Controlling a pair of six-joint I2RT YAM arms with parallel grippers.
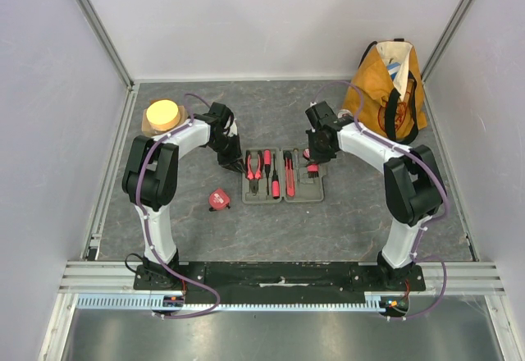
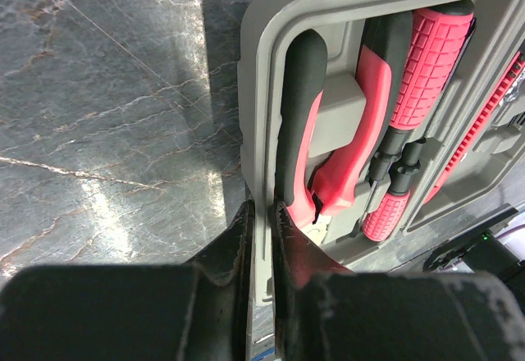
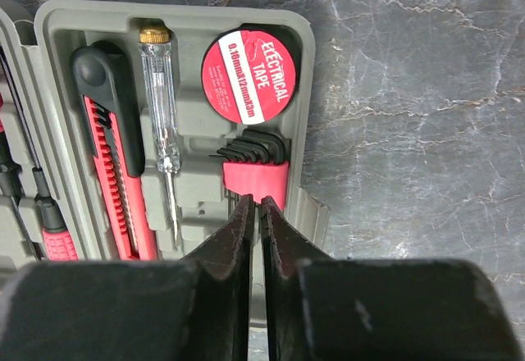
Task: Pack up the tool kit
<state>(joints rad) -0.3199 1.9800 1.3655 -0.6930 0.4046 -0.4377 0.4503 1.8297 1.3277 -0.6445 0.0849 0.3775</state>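
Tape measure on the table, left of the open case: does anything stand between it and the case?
Nothing visible does. Only bare table lies between the tape measure and the case. The left gripper is closed on the case's left edge farther back, off that path.

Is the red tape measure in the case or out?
Out. The tape measure lies on the table, left of the open case and apart from it.
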